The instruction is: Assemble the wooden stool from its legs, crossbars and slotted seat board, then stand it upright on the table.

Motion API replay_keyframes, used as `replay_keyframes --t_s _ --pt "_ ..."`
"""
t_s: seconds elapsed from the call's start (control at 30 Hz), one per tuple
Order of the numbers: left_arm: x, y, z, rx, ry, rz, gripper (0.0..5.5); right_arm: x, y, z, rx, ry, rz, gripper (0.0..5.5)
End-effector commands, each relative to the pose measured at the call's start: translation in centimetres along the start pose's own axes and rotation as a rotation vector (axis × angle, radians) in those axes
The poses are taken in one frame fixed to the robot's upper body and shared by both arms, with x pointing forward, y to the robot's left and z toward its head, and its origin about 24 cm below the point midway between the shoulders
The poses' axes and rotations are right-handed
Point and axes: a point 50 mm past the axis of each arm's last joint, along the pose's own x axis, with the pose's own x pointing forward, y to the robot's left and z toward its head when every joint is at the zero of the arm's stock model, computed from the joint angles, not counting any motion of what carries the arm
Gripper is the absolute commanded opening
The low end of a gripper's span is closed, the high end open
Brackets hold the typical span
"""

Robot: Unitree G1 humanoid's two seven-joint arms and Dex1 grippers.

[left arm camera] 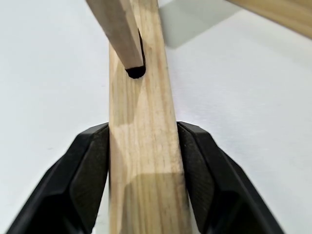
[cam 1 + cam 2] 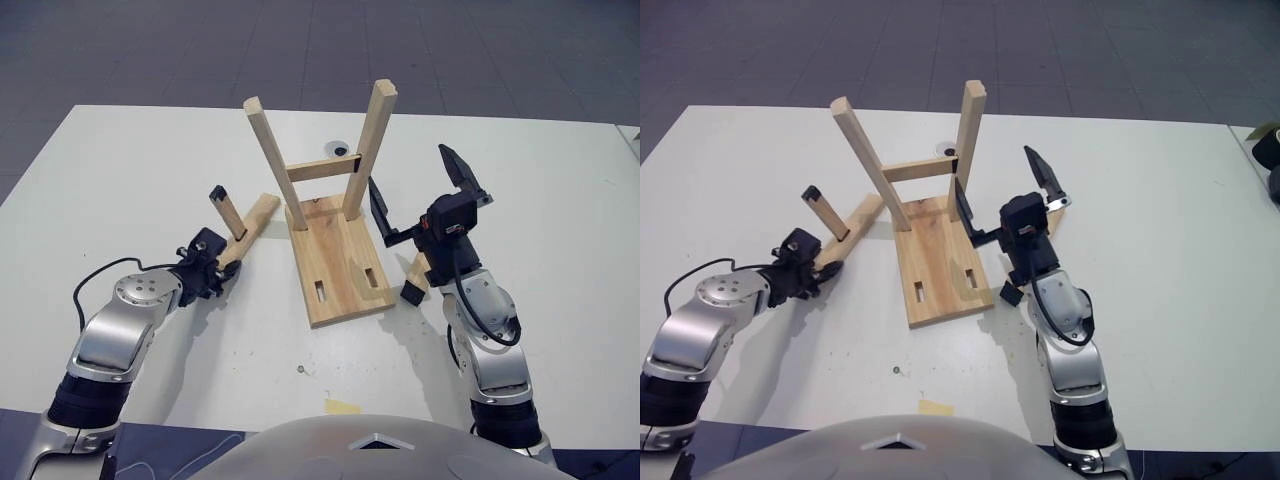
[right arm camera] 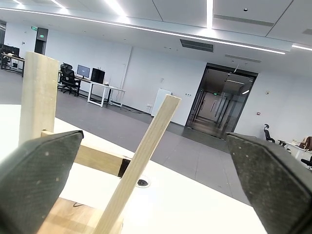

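The slotted seat board (image 2: 335, 270) lies flat on the white table (image 2: 150, 170). Two legs (image 2: 275, 160) (image 2: 368, 145) stand up from its far end, joined by a crossbar (image 2: 320, 168). A loose leg (image 2: 255, 218) lies left of the board with a short crossbar (image 2: 226, 212) plugged into it. My left gripper (image 2: 222, 268) is shut on that leg's near end, its fingers (image 1: 90, 165) pressing both sides. My right gripper (image 2: 420, 192) is open, pointing up just right of the board. Another leg (image 2: 416, 278) lies partly hidden under it.
A round hole (image 2: 340, 150) sits in the table behind the legs. A small screw (image 2: 300, 370) and a yellow scrap (image 2: 340, 405) lie near the front edge. Dark objects (image 2: 1270, 150) stand at the far right edge.
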Motion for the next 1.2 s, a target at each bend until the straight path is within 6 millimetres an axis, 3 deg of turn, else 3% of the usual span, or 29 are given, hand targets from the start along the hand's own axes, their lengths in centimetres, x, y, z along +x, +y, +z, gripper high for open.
replay_keyframes --t_s 0.03,0.1,0.17,0.23,0.3,0.4,0.53,0.67,0.97,1.1,1.2 --pt "-1.2 5.5 5.7 -0.051 -0.303 0.391 2.13 0.8 -1.5 0.6 -0.023 -0.027 -0.044 5.40" --pt "-2.5 7.4 9.3 -0.099 -0.496 0.526 2.05 1.6 -2.8 1.3 -0.015 -0.054 -0.082 5.40" --pt "-4.0 8.0 12.9 -0.159 -0.688 0.551 2.05 2.5 -3.6 2.8 -0.003 -0.107 -0.088 5.40" --pt "-6.1 7.3 17.1 -0.098 -0.906 0.519 2.05 3.6 -4.4 4.8 0.069 -0.180 -0.088 5.40" --pt "-8.0 6.2 20.2 -0.023 -1.079 0.454 2.05 4.6 -5.2 6.7 0.255 -0.244 -0.084 5.40" --pt "-9.5 2.9 22.9 0.170 -1.247 0.229 2.05 5.5 -5.1 9.5 0.625 -0.327 0.079 5.40" --pt "-8.2 -0.7 21.5 0.259 -1.198 -0.136 2.05 5.3 -4.8 11.7 0.963 -0.411 0.246 5.40" --pt "-7.7 -3.6 19.6 0.277 -1.128 -0.377 2.05 5.4 -4.9 11.9 1.076 -0.389 0.277 5.40" --pt "-7.6 -6.0 18.5 0.287 -1.100 -0.512 2.05 6.2 -4.5 11.3 1.322 -0.275 0.274 5.40" --pt "-7.4 -6.2 18.2 0.315 -1.083 -0.513 2.05 6.1 -4.4 11.5 1.332 -0.263 0.265 4.81" --pt "-7.5 -6.1 18.1 0.320 -1.084 -0.513 2.05 5.9 -4.5 11.4 1.243 -0.224 0.239 4.37"
